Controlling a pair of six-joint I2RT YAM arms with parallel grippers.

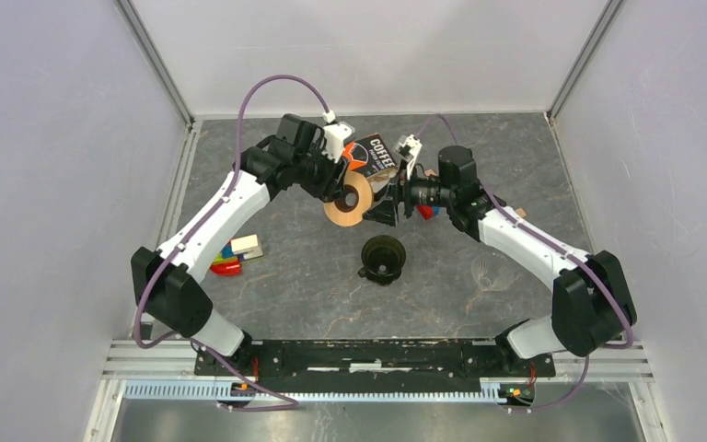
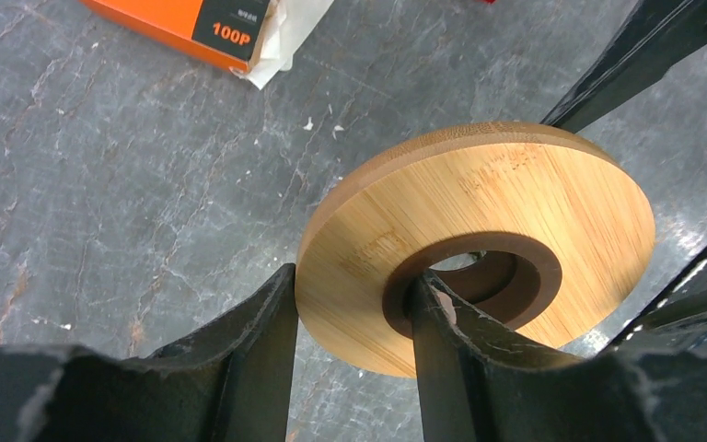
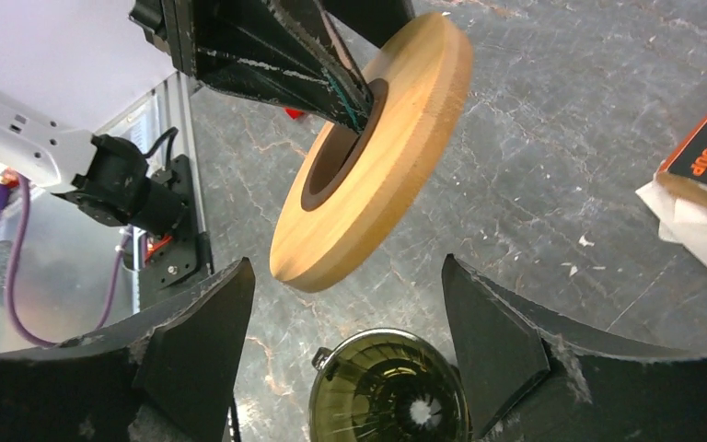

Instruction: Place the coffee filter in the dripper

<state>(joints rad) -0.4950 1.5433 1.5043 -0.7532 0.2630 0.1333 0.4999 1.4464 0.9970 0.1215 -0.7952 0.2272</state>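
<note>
The dripper [image 1: 383, 258] is a dark funnel-shaped cup standing on the table; the right wrist view looks down into the dripper [image 3: 391, 391]. My left gripper [image 1: 345, 191] is shut on a wooden ring [image 1: 350, 200] held in the air above and behind it. One finger [image 2: 442, 331] passes through the ring's dark hole and the other presses its outer edge. My right gripper [image 1: 382, 208] is open beside the ring, nothing between its fingers [image 3: 488, 341]. White coffee filter paper [image 2: 285, 37] pokes from the orange packet's open end, also visible as white paper [image 3: 690, 221] at the right.
The orange-and-black COFFEE packet [image 1: 373, 155] lies behind both grippers. A clear glass cup [image 1: 492, 269] stands at the right, under the right arm. Coloured blocks [image 1: 235, 253] lie at the left. Grey walls enclose the table on three sides.
</note>
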